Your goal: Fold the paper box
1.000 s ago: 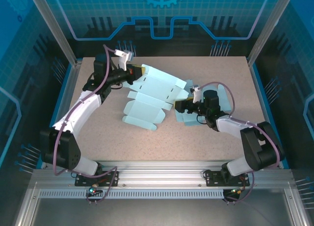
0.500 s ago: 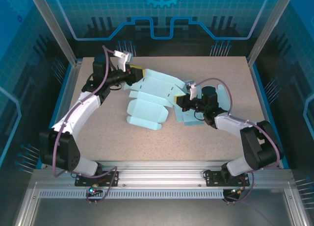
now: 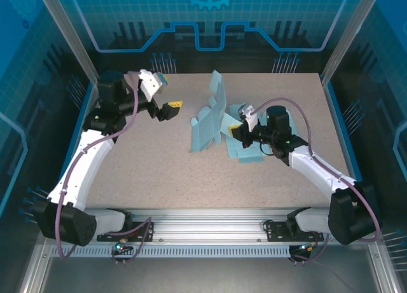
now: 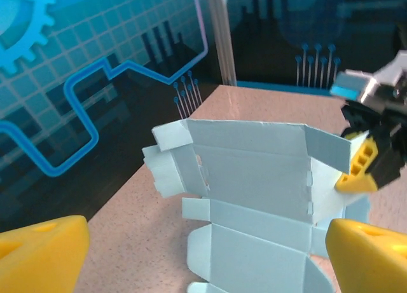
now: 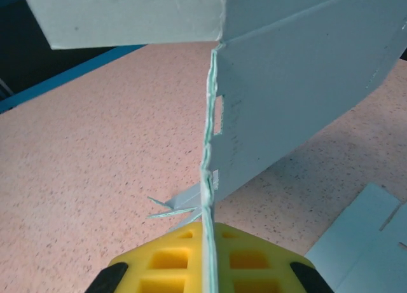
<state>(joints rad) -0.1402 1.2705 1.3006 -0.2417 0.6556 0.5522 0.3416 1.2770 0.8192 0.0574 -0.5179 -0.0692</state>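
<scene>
Because the paper box point(image 3: 210, 118) is thin card, already creased and slotted, it should be very light and bend easily along its scored lines; I judge it also easy to crumple or tear at the small tabs; a firm panel edge near a crease seems the best place to take hold, not a loose flap. The box stands now almost upright on the worktop point(image 3: 146, 166), near the middle and a little toward the far side, with its panels half opened. The right gripper point(image 3: 236, 131) has its jaws clenched on the lower edge of one panel, and the sheet passes straight between the yellow pads point(image 5: 172, 261). The left gripper point(image 3: 170, 109) is apart from the box, on its left, with jaws released and wide. One second ago the box was held up, spread out, over the worktop; the left jaws gripped its far left edge, and the right jaws were open; since then the left arm has let go and drawn back.
</scene>
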